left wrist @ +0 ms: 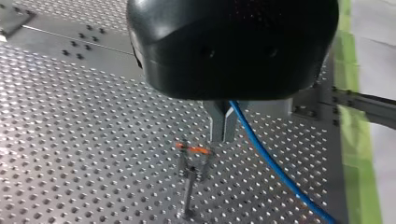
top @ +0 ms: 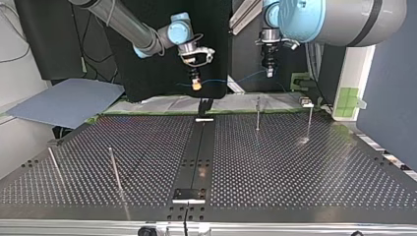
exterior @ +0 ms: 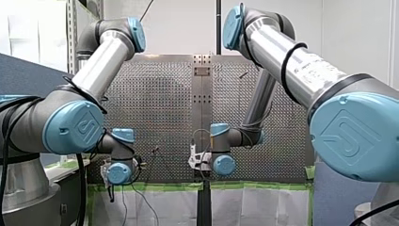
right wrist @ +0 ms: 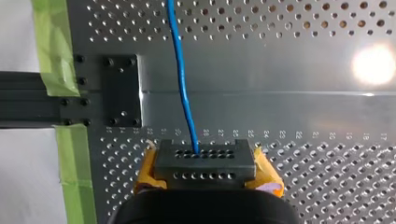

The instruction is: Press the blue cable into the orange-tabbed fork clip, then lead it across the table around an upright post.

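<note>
In the left wrist view my left gripper (left wrist: 223,138) is shut on the blue cable (left wrist: 266,156), its metal fingers pinching it just above and beside the orange-tabbed fork clip (left wrist: 193,150). The clip stands on a thin stem on the perforated table (left wrist: 70,140), and the cable is outside its fork. From the fingers the cable trails off to one side. My right gripper (right wrist: 201,155), with yellow pads, is shut on the cable (right wrist: 183,88), which runs straight ahead of it. Across the table, the cable (top: 228,80) hangs between my right gripper (top: 196,86) and my left gripper (top: 269,73).
Thin upright posts stand on the table: two at the top view's right (top: 257,114) (top: 309,122) and two at its left (top: 114,169) (top: 54,166). A dark centre strip (top: 199,152) splits the table. Green tape (right wrist: 49,42) lines the far edge.
</note>
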`<state>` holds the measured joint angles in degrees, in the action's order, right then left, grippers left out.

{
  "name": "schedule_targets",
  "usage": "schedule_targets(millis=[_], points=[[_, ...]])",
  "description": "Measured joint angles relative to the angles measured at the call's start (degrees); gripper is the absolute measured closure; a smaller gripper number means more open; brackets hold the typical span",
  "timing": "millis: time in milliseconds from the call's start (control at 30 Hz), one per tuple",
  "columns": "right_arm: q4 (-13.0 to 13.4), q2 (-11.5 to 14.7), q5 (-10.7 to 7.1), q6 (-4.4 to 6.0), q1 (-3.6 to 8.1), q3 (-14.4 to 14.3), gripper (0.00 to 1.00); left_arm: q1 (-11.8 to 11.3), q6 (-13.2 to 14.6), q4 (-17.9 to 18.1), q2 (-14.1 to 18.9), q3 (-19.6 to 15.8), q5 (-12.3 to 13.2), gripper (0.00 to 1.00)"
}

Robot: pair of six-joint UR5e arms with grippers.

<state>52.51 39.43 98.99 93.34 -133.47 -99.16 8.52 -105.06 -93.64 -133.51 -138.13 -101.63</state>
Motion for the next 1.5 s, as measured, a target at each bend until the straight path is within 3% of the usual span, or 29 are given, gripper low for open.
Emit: schedule_targets(millis=[367, 1100, 1500], points=[[-0.02, -0.25, -0.26, -0.44, 1.86, 0.49, 1.0, -0.32, 1.37, -3.47, -0.62, 4.7, 2.39, 1.0], [-1.94, -0.4, -0.05, -0.6, 2.4, 2.42, 1.0, -2.54, 3.62, -12.08, -0.63, 12.23, 3.69, 1.0], [-1.46, -2.38, -0.33, -0.41, 2.23, 3.14, 1.0, -2.91, 4.07, -13.21, -0.63, 13.07, 3.76, 1.0]])
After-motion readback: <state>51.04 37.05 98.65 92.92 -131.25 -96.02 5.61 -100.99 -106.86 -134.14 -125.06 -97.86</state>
